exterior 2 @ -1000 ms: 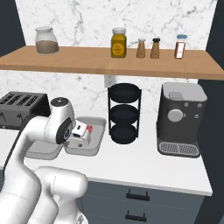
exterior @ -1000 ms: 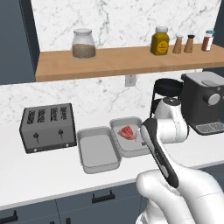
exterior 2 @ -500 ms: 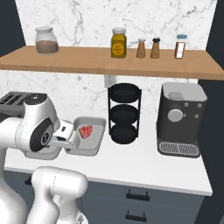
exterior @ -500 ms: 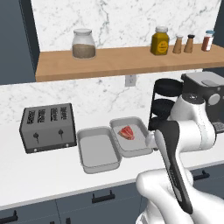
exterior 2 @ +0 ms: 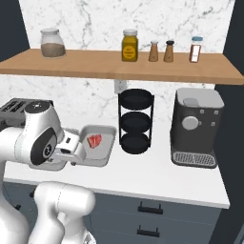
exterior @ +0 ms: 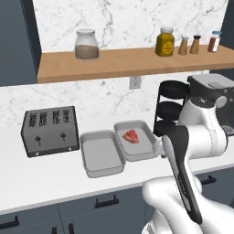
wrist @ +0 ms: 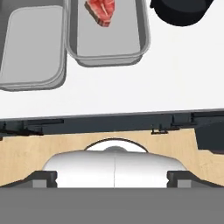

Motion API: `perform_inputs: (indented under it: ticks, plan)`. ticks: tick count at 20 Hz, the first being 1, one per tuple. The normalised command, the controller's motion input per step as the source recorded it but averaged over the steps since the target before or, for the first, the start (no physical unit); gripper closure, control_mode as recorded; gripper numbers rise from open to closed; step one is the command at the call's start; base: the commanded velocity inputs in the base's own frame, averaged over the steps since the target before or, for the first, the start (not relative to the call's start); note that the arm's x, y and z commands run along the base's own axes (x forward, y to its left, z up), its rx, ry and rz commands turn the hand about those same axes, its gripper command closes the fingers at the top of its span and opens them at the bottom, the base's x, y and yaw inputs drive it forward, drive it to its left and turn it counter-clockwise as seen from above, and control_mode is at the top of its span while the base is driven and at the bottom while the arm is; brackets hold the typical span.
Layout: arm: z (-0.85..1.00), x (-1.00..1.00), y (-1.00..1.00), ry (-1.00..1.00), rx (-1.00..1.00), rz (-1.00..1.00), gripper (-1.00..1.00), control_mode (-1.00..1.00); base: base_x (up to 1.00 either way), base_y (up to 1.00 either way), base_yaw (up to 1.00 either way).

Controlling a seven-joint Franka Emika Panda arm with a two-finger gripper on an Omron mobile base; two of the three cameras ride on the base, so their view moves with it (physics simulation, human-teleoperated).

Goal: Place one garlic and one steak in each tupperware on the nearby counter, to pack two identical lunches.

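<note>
White bench (exterior: 55, 176) carries your 2 light-grey tupperware trays, set side by side and touching along their long rims. You have 1 red steak (exterior: 131, 135) lying flat in the right tray (exterior: 145, 147), toward its far end; the hand view confirms it (wrist: 101, 11) inside that tray (wrist: 109, 46). Your left tray (exterior: 101, 157) holds nothing; it sits just beside the dark slotted toaster (exterior: 50, 130). A black 3-tier round rack (exterior 2: 136, 121) stands right of the trays, with a dark coffee machine (exterior 2: 195, 127) further right. On the wooden wall shelf (exterior: 128, 61) you have a glass jar (exterior: 86, 44), a yellow jar (exterior: 165, 41) and 3 small shakers.

Your end effector (exterior 2: 71, 147) hangs back from the trays, in front of the bench, touching neither tray. Its fingers stand fully apart and grip nothing. In the hand view the bench edge and dark drawer fronts lie below the trays.
</note>
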Motion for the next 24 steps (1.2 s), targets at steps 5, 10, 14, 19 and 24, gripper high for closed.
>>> perform_inputs:
  ticks: [5,10,14,19,24]
  plan:
    - [0.0,0.0,0.0,0.0,0.0,0.0,-1.0,1.0,-1.0,-0.17,-0.08]
    - [0.0,0.0,0.0,0.0,0.0,0.0,-1.0,1.0,-1.0,-0.56,-0.24]
    - [0.0,0.0,0.0,0.0,0.0,0.0,-1.0,1.0,-0.42,-0.85,-0.53]
    - [0.0,0.0,0.0,0.0,0.0,0.0,-1.0,1.0,0.05,-0.99,-0.57]
    - [0.0,0.0,0.0,0.0,0.0,0.0,-1.0,1.0,0.54,-1.0,-0.07]
